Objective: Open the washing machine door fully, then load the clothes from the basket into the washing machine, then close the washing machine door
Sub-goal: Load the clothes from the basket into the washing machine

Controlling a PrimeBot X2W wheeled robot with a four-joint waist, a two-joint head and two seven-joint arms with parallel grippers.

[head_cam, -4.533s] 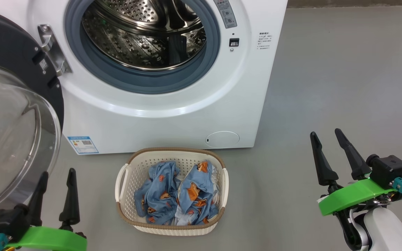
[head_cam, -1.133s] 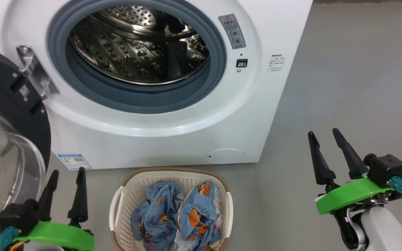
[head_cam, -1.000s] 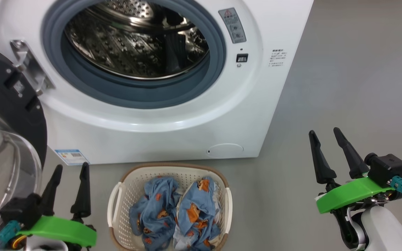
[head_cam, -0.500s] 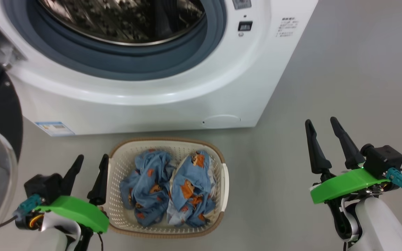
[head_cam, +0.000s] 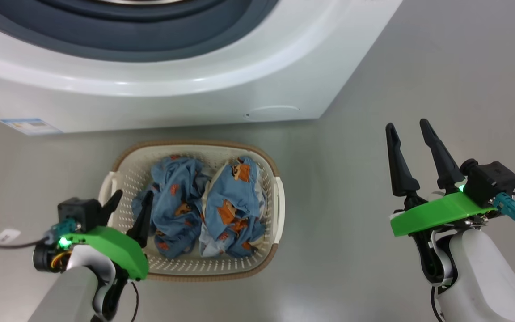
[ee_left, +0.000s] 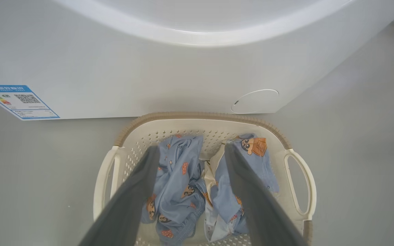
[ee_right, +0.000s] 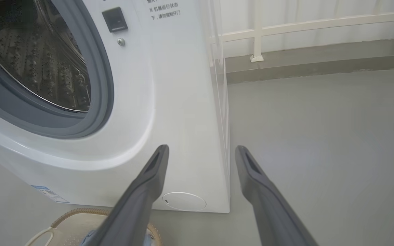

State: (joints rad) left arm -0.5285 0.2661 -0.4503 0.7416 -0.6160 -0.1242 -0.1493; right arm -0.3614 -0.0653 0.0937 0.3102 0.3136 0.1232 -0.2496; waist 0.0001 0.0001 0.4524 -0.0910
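Head view: the cream perforated basket (head_cam: 195,268), rounded with a brown woven-look rim, sits on the grey floor (head_cam: 351,250) just before the white washing machine (head_cam: 150,103), crumpled blue clothes (head_cam: 204,210) inside. Both wide open and empty, the left gripper (head_cam: 133,194) hangs over its left edge, the right gripper (head_cam: 406,125) well right.

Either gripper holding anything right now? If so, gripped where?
Nothing is held. The left gripper hangs open above the clothes in the basket, fingers apart; the right gripper is open over the floor.

Laundry area: washing machine (head_cam: 150,103), basket (head_cam: 280,210) w/ clothes (head_cam: 230,201) on bare grey floor (head_cam: 418,67) (white railing (ee_right: 303,26) behind).
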